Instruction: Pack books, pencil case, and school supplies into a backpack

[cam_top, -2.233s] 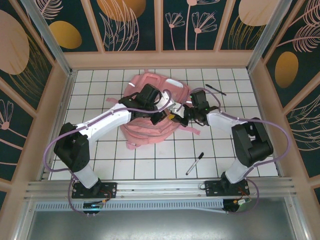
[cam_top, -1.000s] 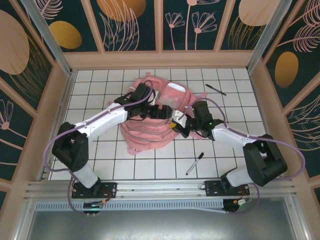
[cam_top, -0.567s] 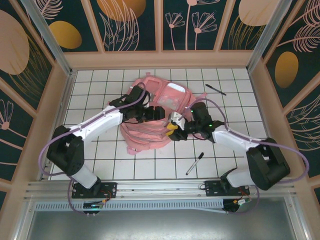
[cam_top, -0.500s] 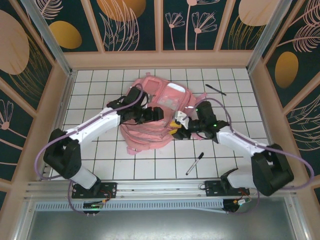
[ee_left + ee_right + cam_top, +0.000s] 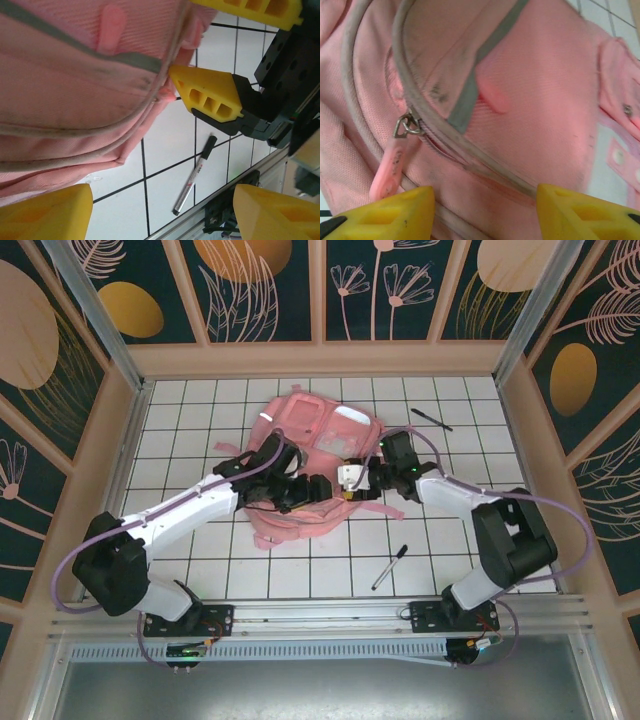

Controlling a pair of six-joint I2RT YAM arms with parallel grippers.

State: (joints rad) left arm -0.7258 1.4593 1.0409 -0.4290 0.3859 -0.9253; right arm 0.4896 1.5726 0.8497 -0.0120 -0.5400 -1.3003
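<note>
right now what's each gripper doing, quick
left gripper: open, holding nothing
right gripper: open, holding nothing, pointed at the backpack

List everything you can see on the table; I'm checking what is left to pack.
backpack: one, pink with grey strips, middle of the table
zipper pull: one, pink, hanging from the backpack's grey zip
black pen: one, black, far right tiles, apart from the backpack
whitish pen: one, whitish barrel with black cap, near right tiles, apart from the backpack
table: one, white tiles with dark grid lines, under everything
left gripper: one, yellow fingers, open, at the backpack's near right edge
right gripper: one, yellow fingers, open, over the backpack's zip
</note>
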